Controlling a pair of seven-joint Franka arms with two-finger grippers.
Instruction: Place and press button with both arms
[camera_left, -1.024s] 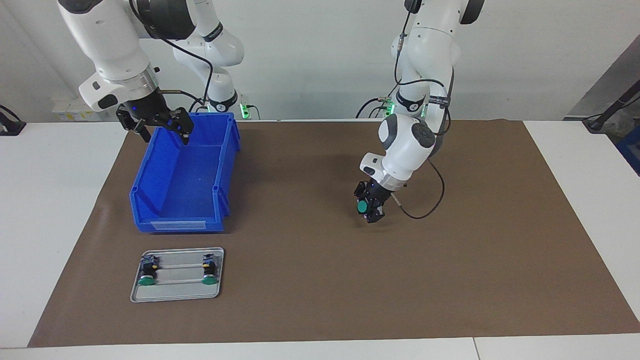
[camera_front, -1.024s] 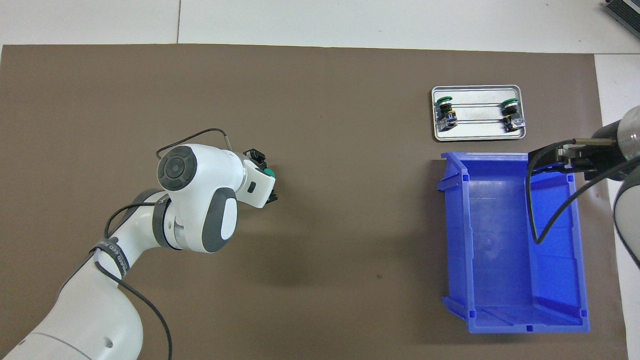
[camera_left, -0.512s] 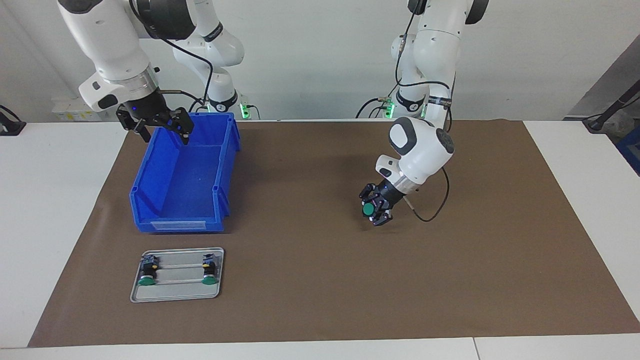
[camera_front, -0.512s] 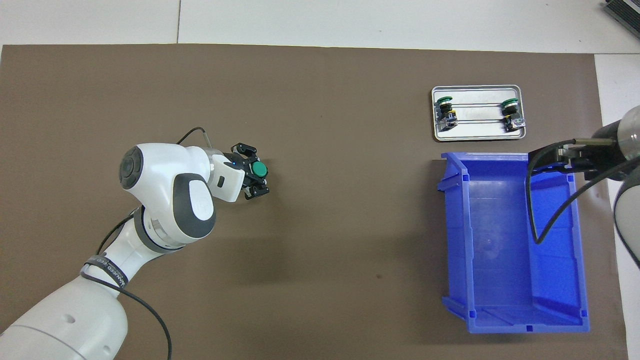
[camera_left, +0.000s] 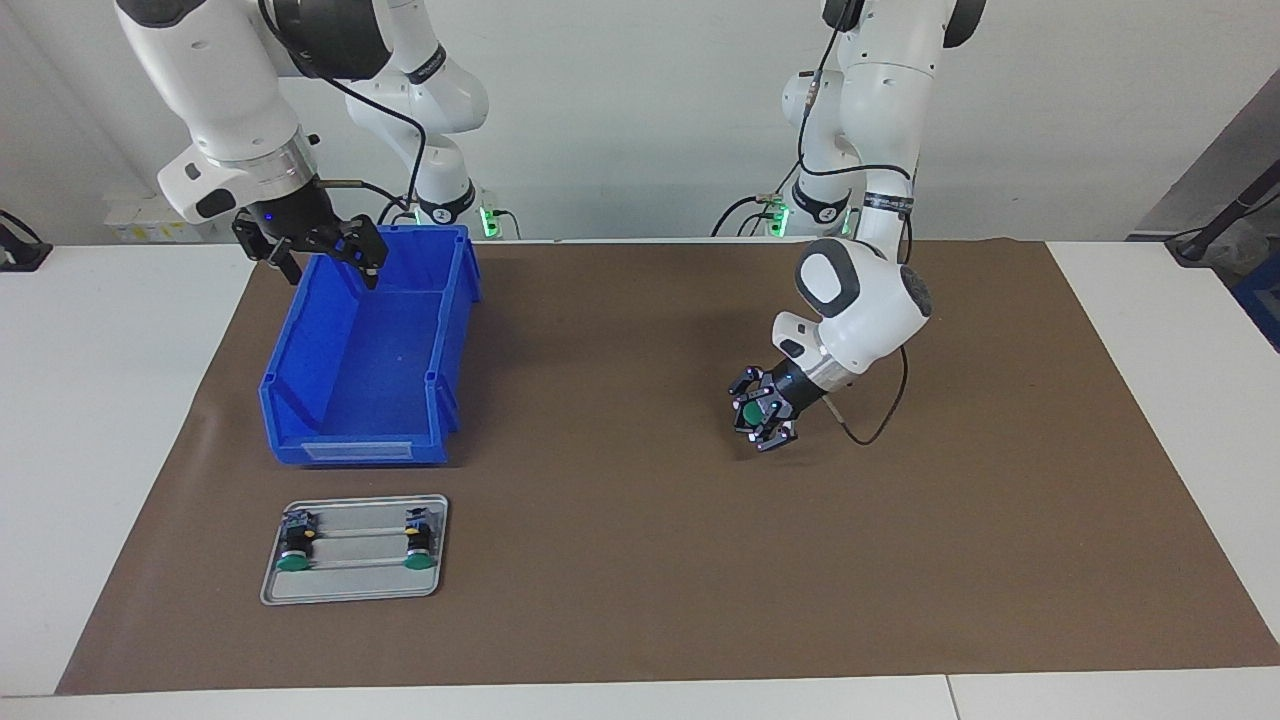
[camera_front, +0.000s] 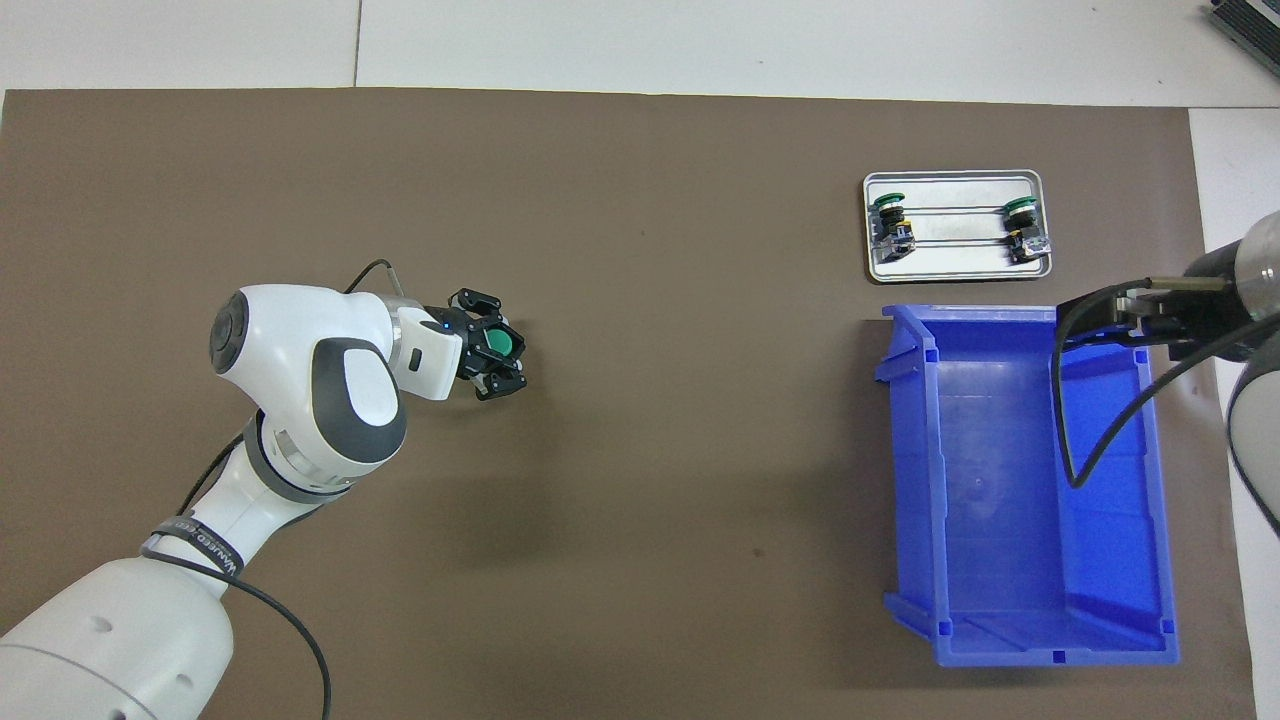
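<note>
My left gripper (camera_left: 758, 413) (camera_front: 494, 346) hangs low over the brown mat, toward the left arm's end of the table. It is shut on the button (camera_left: 750, 411) (camera_front: 498, 343), whose round green cap shows between the black fingers and faces away from the wrist. My right gripper (camera_left: 325, 262) (camera_front: 1100, 322) waits open over the rim of the blue bin (camera_left: 440, 400) (camera_front: 900, 480) that lies nearest the robots, holding nothing.
A small metal tray (camera_left: 355, 592) (camera_front: 955, 275) lies on the mat farther from the robots than the bin. Two more green-capped buttons (camera_left: 294, 548) (camera_left: 420, 545) rest on it. White table borders the mat (camera_left: 640, 560).
The left arm's wrist has turned and its elbow has swung toward its own end of the table; the gripper and button shifted slightly that way. The right arm has not moved.
</note>
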